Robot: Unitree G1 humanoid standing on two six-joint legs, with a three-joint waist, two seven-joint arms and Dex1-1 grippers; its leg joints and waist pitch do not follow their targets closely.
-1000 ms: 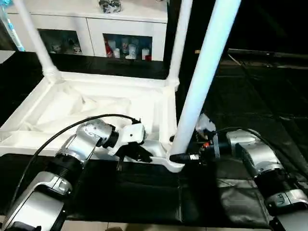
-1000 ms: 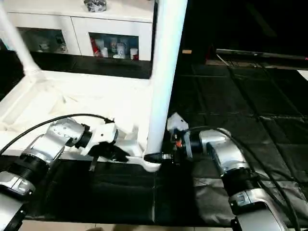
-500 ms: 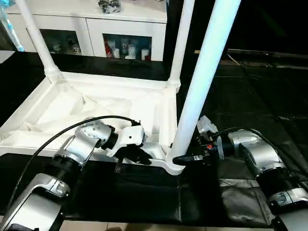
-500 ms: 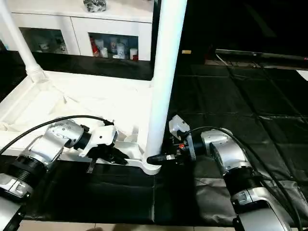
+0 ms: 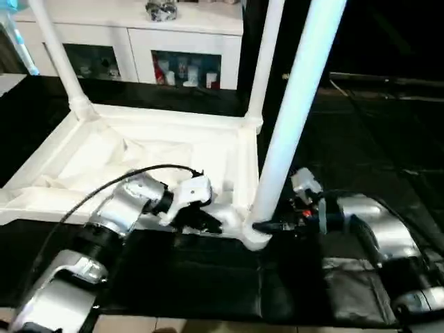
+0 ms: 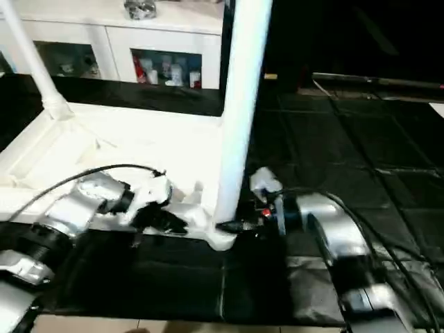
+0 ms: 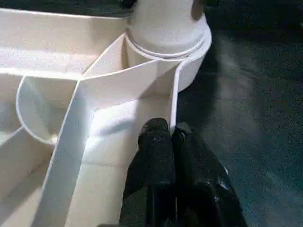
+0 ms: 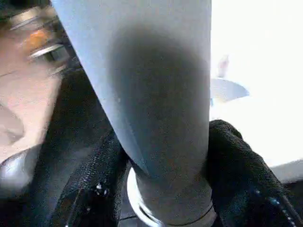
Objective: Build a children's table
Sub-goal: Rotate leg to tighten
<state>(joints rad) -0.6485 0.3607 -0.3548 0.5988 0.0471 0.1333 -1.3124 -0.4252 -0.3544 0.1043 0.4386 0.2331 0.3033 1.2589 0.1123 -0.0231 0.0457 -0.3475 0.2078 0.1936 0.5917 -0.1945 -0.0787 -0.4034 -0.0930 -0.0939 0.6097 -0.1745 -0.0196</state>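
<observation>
The children's table top [image 5: 146, 156] lies upside down on a black mat [image 5: 208, 277], ribbed underside up, with its near long rim running along the mat's middle. Dark mat lies free on the near side of that rim and to the right of the top; behind the far rim stands a white cabinet with glass doors [image 5: 166, 59].

Three legs stand upright in corner sockets: far left leg [image 5: 59, 59], far right leg [image 5: 267, 59], and the near right leg [image 5: 295, 118]. All are smooth white tapered round tubes; the sockets are rounded collars, and thin straight ribs and one curved rib divide the underside into compartments.

Left gripper [image 7: 171, 142]: black fingers pressed together, the thin near rim wall between them. The fingertips sit at the near rim wall, one inside it and one just outside, near the near right socket [image 7: 165, 35].

Right gripper [image 8: 163, 170]: clamped on the near right leg low down, just above its socket collar, one black pad [image 8: 97, 184] on each side of the tube and both touching it. In the head views it reaches the leg's foot level from the right.
</observation>
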